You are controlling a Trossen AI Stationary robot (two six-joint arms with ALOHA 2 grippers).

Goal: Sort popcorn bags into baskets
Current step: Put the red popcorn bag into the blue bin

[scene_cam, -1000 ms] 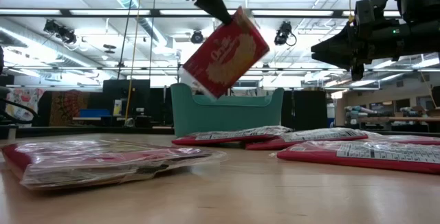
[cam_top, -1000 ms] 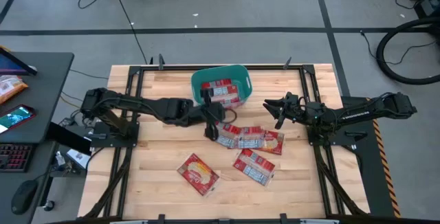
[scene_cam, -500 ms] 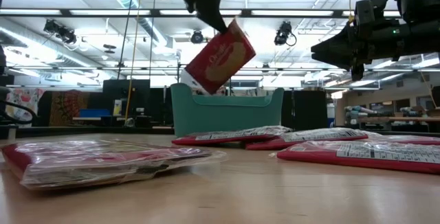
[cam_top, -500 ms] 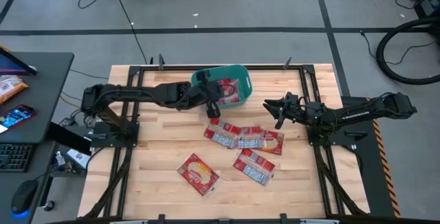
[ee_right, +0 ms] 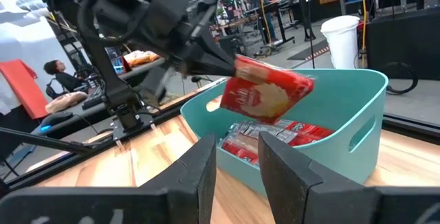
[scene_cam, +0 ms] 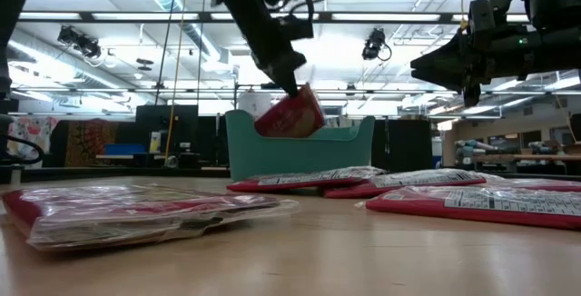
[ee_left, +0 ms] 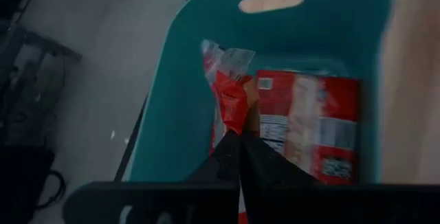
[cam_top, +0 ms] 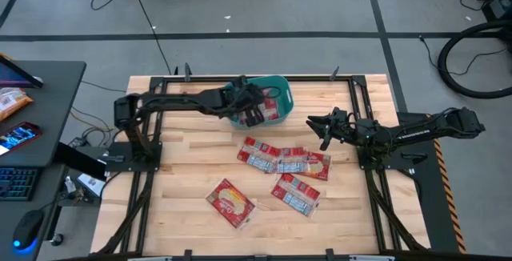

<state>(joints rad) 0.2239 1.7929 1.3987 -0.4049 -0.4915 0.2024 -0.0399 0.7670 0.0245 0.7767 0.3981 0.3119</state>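
Left arm holds a popcorn bag over the basket

The left gripper has its fingers closed on the held popcorn bag, hanging tilted just above the teal basket, directly below. The right gripper waits beside, fingers narrowly apart; five bags lie on the counter.

Support: wooden butcher-block table with black frame rails along its sides. Directly on it: teal basket at the far edge, centre. Row of three popcorn bags mid-table, edges touching or overlapping. One bag just nearer. Another bag to its left, apart, in clear wrap.
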